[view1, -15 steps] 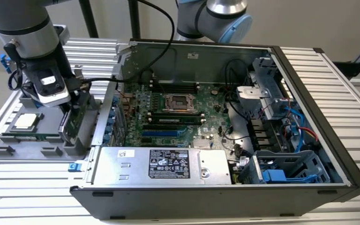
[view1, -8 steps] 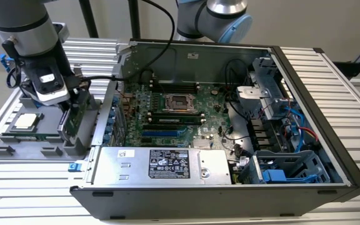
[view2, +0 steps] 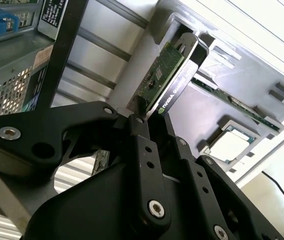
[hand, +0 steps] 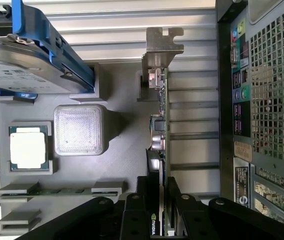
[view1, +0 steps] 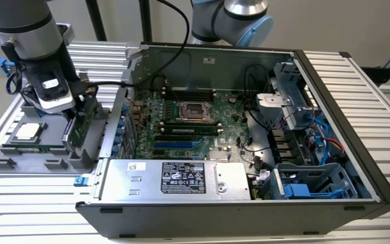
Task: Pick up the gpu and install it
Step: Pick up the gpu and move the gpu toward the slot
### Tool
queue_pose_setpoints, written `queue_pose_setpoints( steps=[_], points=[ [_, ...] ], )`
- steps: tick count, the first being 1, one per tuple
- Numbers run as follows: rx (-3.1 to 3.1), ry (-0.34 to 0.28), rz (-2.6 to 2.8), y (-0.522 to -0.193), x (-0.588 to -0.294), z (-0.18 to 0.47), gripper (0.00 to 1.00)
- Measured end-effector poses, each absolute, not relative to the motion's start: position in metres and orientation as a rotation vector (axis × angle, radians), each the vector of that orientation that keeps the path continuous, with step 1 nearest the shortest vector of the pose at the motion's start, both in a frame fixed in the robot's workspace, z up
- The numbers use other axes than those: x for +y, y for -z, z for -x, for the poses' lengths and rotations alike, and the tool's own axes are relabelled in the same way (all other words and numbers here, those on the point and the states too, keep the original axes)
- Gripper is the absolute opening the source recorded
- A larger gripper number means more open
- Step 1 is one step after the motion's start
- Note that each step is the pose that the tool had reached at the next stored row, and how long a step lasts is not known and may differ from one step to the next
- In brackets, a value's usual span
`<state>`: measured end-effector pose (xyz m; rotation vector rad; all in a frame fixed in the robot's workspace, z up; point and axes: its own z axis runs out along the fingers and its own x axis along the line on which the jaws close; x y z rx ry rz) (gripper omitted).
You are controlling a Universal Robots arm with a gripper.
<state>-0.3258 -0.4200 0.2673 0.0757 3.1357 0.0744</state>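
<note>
**Card gripped, not yet lifted**

My hand [hand: 159, 187] is closed on the gpu [hand: 159, 135]. In the first wrist view a finger [hand: 137, 215] lies against each face of the card, which I see edge-on. The card stands upright in its slot in the grey holder [hand: 127, 150], with its silver bracket at the end away from me.

Beside it in the same holder lie a processor chip [hand: 28, 150], a memory stick [hand: 47, 190] and a hard drive [hand: 27, 75] with blue rails. The holder rests on the ribbed counter [view1: 32, 203], just beside the open computer case [view1: 249, 213].

By my reckoning the grasp is made but the pick-up is not finished, since the card sits in its slot. Carrying it over to the motherboard [view1: 181, 127] and seating it there are both left to do.
</note>
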Motion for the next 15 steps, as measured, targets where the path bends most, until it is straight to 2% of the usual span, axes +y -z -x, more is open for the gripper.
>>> queue_pose_setpoints(
  steps=[15],
  points=[
    [3.136, -0.075, -0.076, -0.2775, -0.4200, 0.3257, 0.00]
  ],
)
